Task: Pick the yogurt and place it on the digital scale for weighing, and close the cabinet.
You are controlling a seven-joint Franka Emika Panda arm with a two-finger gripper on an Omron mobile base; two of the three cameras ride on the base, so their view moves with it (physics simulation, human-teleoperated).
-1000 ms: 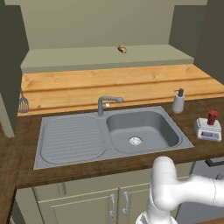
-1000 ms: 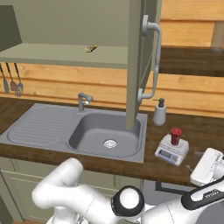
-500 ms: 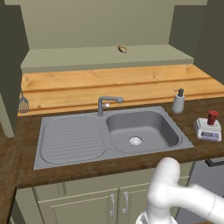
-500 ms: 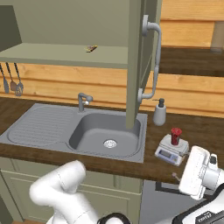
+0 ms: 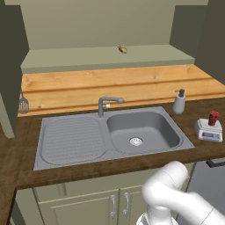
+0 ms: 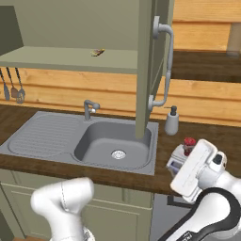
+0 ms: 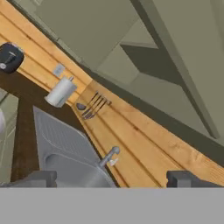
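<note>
The yogurt (image 5: 213,117), a small red cup, stands on the digital scale (image 5: 209,132) at the right end of the counter. In the right base view the yogurt (image 6: 189,144) and scale (image 6: 177,161) sit just behind my white wrist, which hides part of the scale. The olive-green cabinet door (image 6: 146,70) stands open, edge-on, with its bar handle (image 6: 164,66) facing right. My gripper (image 7: 111,179) is open, fingers wide apart with nothing between them, looking at the wall, faucet and cabinet underside.
A grey soap dispenser (image 5: 179,103) stands left of the scale. The sink (image 5: 143,129) and faucet (image 5: 107,103) fill the counter's middle. Utensils (image 6: 14,87) hang on the left wall. A small yellow-brown item (image 5: 123,49) lies on the cabinet shelf (image 5: 105,57).
My arm has swung up on the right: the wrist moved left from beside the scale to in front of it. Yogurt, scale and cabinet door have not moved.
</note>
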